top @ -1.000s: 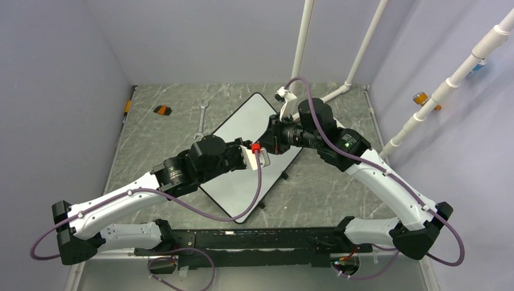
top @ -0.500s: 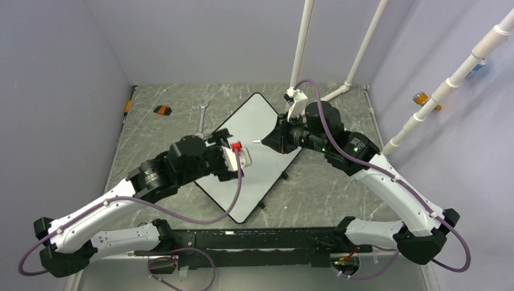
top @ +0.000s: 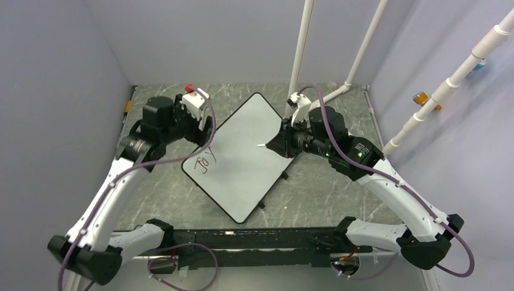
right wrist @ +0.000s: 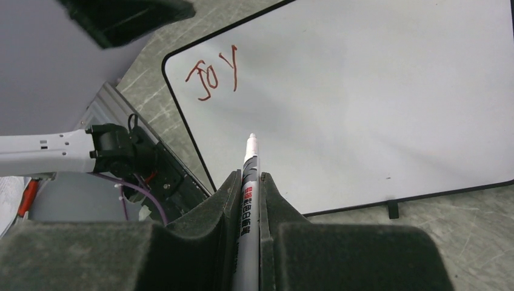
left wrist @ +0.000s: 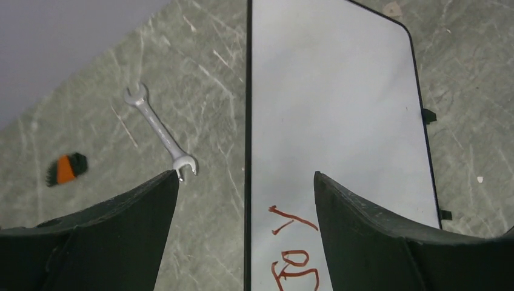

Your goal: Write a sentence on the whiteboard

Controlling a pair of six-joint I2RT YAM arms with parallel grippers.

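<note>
The whiteboard (top: 242, 176) lies tilted on the marbled table, with small black feet along its edges. Reddish-brown letters of the sentence (top: 204, 160) read "JOY" near its left corner; they also show in the left wrist view (left wrist: 294, 242) and the right wrist view (right wrist: 212, 73). My left gripper (left wrist: 245, 176) is open above the board's left edge, nothing between its fingers. My right gripper (right wrist: 250, 176) is shut on a silver marker (right wrist: 250, 159), whose white pointed end hangs over the board's bare middle (top: 260, 145). Whether that end touches the board I cannot tell.
A metal wrench (left wrist: 160, 130) lies on the table just left of the board. A small orange and black object (left wrist: 65, 170) sits further left. White pipes (top: 300, 48) rise at the back right. Grey walls close in the table on three sides.
My left gripper opened and its arm swung from the board's middle back to the far left, uncovering the letters. The right gripper moved slightly right, still holding the marker.
</note>
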